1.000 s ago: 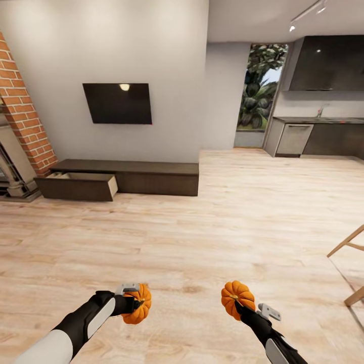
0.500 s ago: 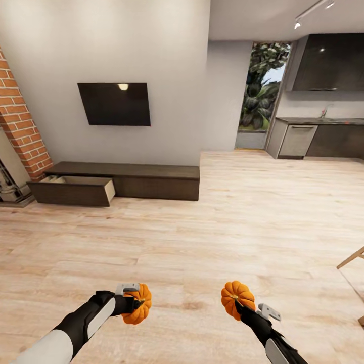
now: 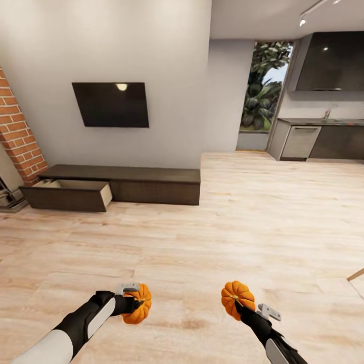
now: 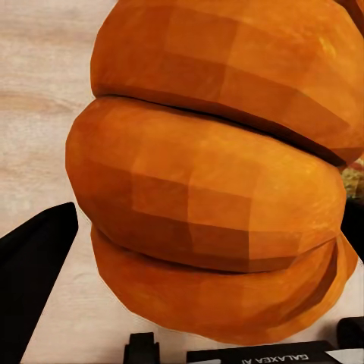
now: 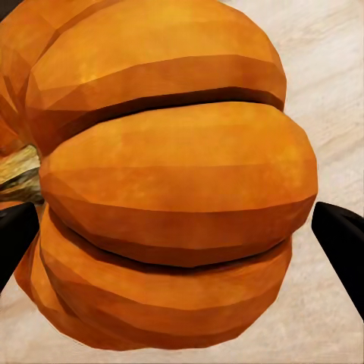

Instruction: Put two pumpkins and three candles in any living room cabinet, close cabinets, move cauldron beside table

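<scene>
Each gripper's jaws clench a pumpkin, left gripper (image 3: 135, 302) and right gripper (image 3: 241, 304); jolts approaching the cabinet's open drawer (image 3: 68, 194) risk a drop.

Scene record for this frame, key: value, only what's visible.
left claw: shut on left pumpkin
right claw: shut on right pumpkin
cabinet: against the TV wall, ahead and left
drawer: left end of the cabinet, pulled open, contents not visible
other cabinet fronts: look closed
TV: on the wall above the cabinet
floor: pale wood between robot and cabinet
</scene>
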Available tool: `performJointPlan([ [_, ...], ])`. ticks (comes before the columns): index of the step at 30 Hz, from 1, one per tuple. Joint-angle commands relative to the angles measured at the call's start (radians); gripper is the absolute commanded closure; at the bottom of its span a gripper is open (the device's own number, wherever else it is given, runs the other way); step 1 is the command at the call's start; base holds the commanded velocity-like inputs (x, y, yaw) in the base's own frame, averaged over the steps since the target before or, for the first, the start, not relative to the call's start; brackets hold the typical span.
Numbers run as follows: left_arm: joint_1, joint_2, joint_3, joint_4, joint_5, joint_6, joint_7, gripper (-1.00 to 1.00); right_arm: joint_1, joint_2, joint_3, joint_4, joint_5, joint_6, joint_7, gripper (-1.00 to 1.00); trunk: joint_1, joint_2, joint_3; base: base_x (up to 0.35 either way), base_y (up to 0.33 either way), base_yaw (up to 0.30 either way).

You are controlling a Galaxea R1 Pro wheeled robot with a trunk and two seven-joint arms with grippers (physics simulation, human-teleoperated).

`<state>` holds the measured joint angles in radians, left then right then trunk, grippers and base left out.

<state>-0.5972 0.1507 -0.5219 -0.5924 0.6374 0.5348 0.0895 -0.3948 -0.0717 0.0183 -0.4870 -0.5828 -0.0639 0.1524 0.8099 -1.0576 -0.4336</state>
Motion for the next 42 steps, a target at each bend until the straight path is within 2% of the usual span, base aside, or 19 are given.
performJointPlan([
  [1, -0.001, 0.002, -0.007, -0.003, 0.01, 0.002, 0.011, 1.0, -0.001, 0.0, 0.002, 0.001, -0.011, -0.004, 0.004, 1.0, 0.001, -0.001, -0.001, 0.301, 0.0, -0.068],
  [42, -0.001, 0.001, -0.015, -0.003, 0.01, 0.002, 0.011, 1.0, -0.001, 0.0, 0.002, 0.0, -0.009, -0.004, 0.005, 1.0, 0.001, -0.001, -0.001, 0.29, 0.0, -0.009],
])
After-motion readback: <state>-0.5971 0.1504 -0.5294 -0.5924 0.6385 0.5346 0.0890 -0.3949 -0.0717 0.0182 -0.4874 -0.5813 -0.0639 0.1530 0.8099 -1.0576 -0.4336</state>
